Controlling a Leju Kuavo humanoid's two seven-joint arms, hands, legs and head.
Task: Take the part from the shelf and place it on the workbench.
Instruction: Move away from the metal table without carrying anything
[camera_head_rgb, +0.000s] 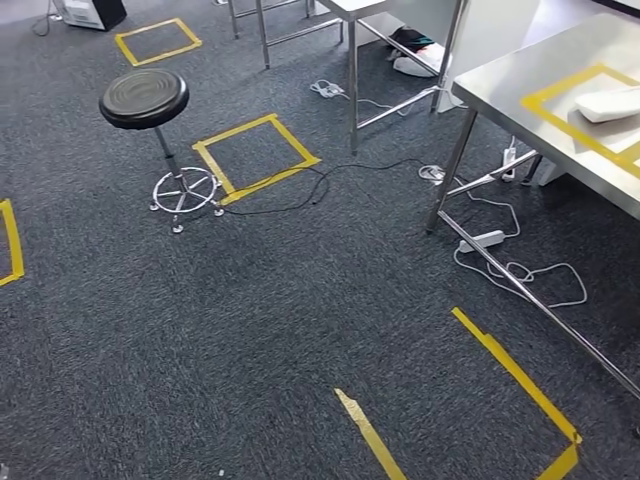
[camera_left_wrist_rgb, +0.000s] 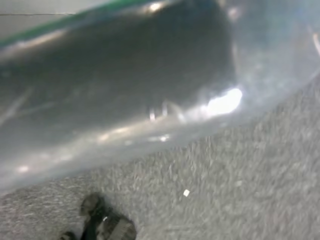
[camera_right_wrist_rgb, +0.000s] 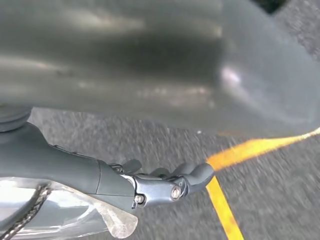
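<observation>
Yellow tape (camera_head_rgb: 521, 375) on carpet nearest; right hand (camera_right_wrist_rgb: 166, 182) fingers straight, holding nothing, left hand's state can't tell; walk w/ arms steady, toward the shelf.

Dark grey right hand (camera_right_wrist_rgb: 151, 182), silver screws, slim dark fingers (camera_right_wrist_rgb: 196, 174).

White part (camera_head_rgb: 610, 103) on steel workbench (camera_head_rgb: 528, 85), possibly plastic, black stool (camera_head_rgb: 144, 97)
</observation>
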